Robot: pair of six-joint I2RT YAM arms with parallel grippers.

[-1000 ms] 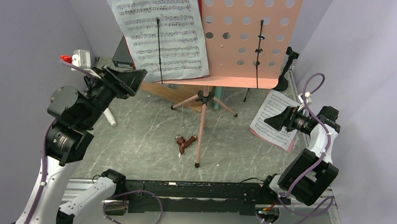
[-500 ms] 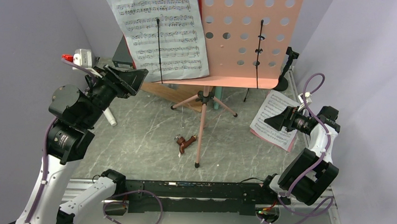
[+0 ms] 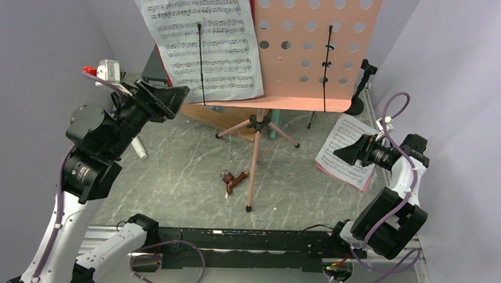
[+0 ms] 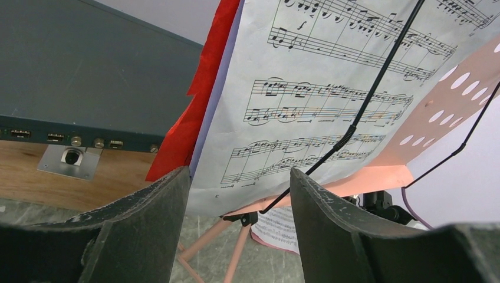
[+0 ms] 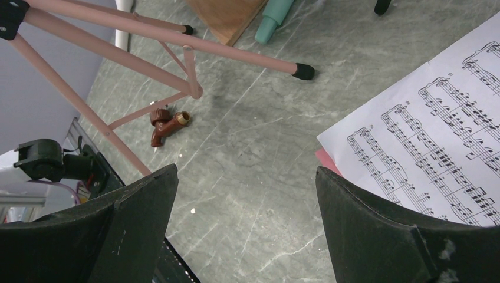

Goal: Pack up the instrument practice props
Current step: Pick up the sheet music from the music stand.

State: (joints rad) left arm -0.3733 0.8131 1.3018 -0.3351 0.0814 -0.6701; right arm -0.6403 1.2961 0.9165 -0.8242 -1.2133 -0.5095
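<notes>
Left wrist view has the left gripper spread wide and holding nothing, aimed at the lower left corner of the white sheet that leans on the pink music desk. A red page sits just behind that sheet, and its edge sticks out to the left. A thin black wire lies across the paper and seems to press it against the desk.

The step in hand looks like taking the pages off the stand. The next move calls for easing forward until one finger is in front of the paper and one behind, then closing on the free corner left of the wire. The sheet can then slide out sideways rather than tear.

The right gripper is also spread and empty. It hangs above the table, beside a second sheet that lies flat with something pink under its near edge.

Room is tight on the left. The wall stands close behind that arm, and the dark grey box fills the space beyond the pages. The tripod legs splay out below. A small brown piece lies just beside the front leg. The open floor in front of the stand gives the clearest way out.
</notes>
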